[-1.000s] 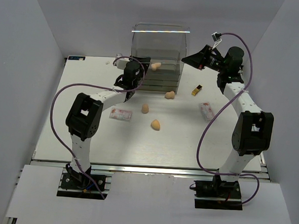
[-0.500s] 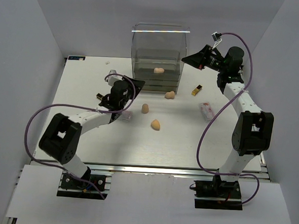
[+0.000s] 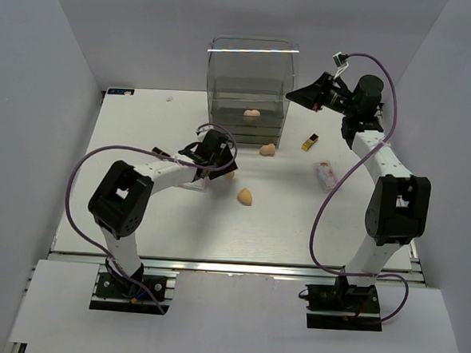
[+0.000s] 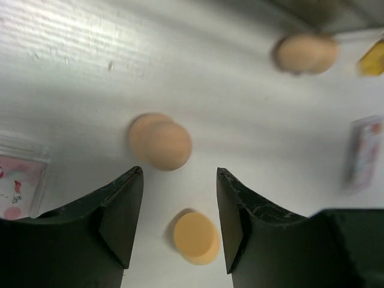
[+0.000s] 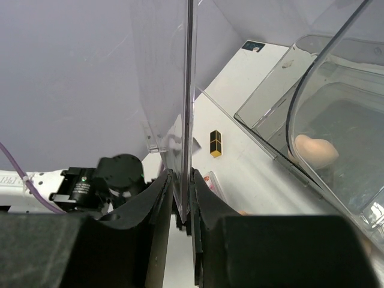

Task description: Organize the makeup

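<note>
One sponge [image 3: 252, 113] sits in the clear box [image 3: 250, 65] at twelve o'clock. Three more, a lipstick [image 3: 309, 142] and two packets [image 3: 325, 175] lie loose on the tabletop [image 3: 151, 230]. My left gripper [image 4: 180, 186] hangs wide and empty over one; my right gripper [image 5: 183, 192] pinches the box's clear flap [image 5: 162, 90].

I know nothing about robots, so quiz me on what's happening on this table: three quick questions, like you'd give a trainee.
1. Count: how many sponges sit inside the clear box?
2. True or false: the left gripper is holding a sponge.
3. The right gripper is clamped on: A) nothing, B) the box's clear flap, C) a sponge?
Key: 1) one; 2) false, its jaws stand open and empty; 3) B.
</note>
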